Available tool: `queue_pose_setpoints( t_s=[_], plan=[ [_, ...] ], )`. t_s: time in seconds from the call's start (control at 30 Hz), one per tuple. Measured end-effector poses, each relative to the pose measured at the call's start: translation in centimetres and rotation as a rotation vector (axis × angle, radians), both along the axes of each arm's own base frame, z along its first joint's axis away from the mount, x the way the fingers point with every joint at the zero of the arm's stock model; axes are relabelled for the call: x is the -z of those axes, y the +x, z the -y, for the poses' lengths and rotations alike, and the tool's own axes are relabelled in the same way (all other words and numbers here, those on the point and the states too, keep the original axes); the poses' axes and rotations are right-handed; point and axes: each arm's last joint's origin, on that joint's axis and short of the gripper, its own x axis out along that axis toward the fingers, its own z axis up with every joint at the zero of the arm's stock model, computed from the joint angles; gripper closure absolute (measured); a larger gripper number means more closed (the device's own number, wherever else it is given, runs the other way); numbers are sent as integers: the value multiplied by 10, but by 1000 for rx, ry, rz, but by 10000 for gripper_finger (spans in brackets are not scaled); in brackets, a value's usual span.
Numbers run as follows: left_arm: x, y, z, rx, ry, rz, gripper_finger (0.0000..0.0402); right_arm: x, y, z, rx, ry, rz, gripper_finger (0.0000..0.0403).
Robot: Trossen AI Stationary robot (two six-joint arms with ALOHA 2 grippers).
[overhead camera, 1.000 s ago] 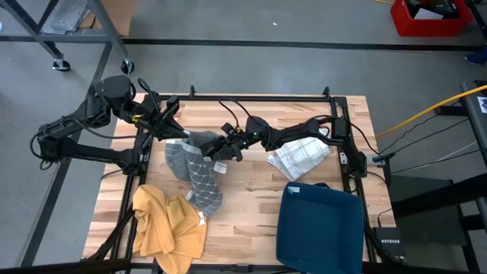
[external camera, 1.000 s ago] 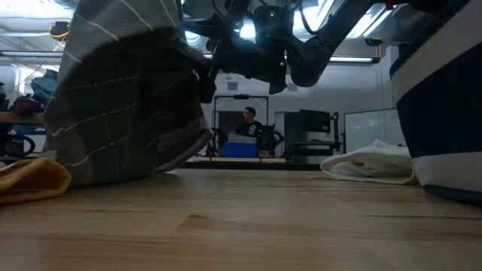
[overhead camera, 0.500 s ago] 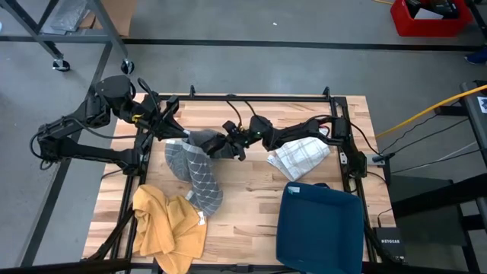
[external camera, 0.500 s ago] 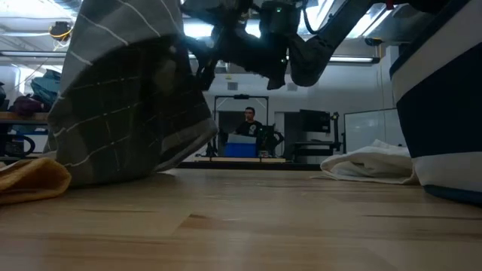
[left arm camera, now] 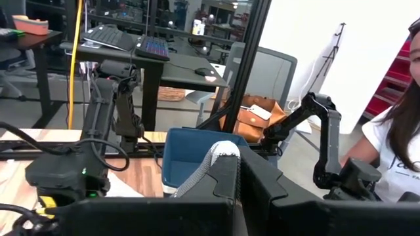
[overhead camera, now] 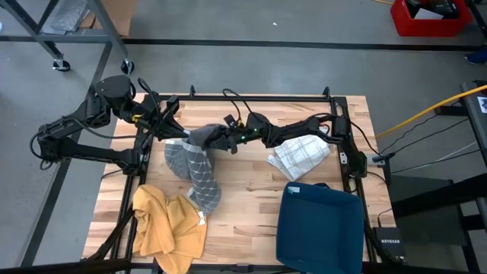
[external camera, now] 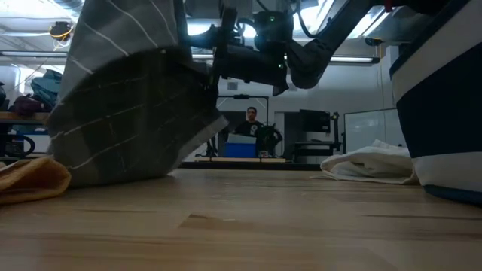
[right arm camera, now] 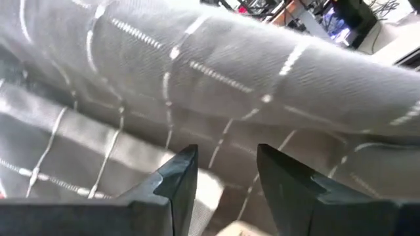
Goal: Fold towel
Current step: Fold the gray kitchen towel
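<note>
A grey towel with white checks (overhead camera: 196, 164) hangs from my left gripper (overhead camera: 177, 129), which is shut on its top at the table's far left. The towel's lower end (overhead camera: 204, 199) lies bunched on the wood. In the low view the towel (external camera: 128, 98) fills the left side. My right gripper (overhead camera: 218, 138) reaches in from the table's right and stands open right at the towel's upper part. Its fingers (right arm camera: 176, 176) are spread, with cloth (right arm camera: 216, 85) filling the right wrist view just ahead of them. My left gripper pinches a bunched strip of the towel's top edge (left arm camera: 216, 155) between its two shut fingers, coming level from the table's left. The towel hangs slack below the hold, its lower end on the table. My right gripper is close against the cloth; whether it touches, I cannot tell.
A crumpled yellow cloth (overhead camera: 163, 224) lies at the near left corner. A folded white checked towel (overhead camera: 300, 156) sits right of centre under the right arm. A blue bin (overhead camera: 323, 224) stands at the near right. Bare wood shows between the towel and the bin.
My right gripper has swung its fingers toward the far edge and up against the towel's upper part, turning at the wrist; its fingers have stayed apart. The towel's hanging edge beside it has shifted a little. The left arm has kept still.
</note>
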Motion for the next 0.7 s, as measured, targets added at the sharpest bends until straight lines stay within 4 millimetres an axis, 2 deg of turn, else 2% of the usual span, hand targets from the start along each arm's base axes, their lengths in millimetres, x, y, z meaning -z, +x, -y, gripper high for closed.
queue_pose_setpoints(
  t_s=[0.13,0.27,0.7],
  plan=[
    [0,0,0,0,0,0,401,0,0,1,-14,-2,-1,240],
    [0,0,0,1,16,6,401,0,-1,-3,-103,-13,-4,240],
    [0,0,0,3,54,20,401,0,3,-43,-243,-39,5,240]
  ],
)
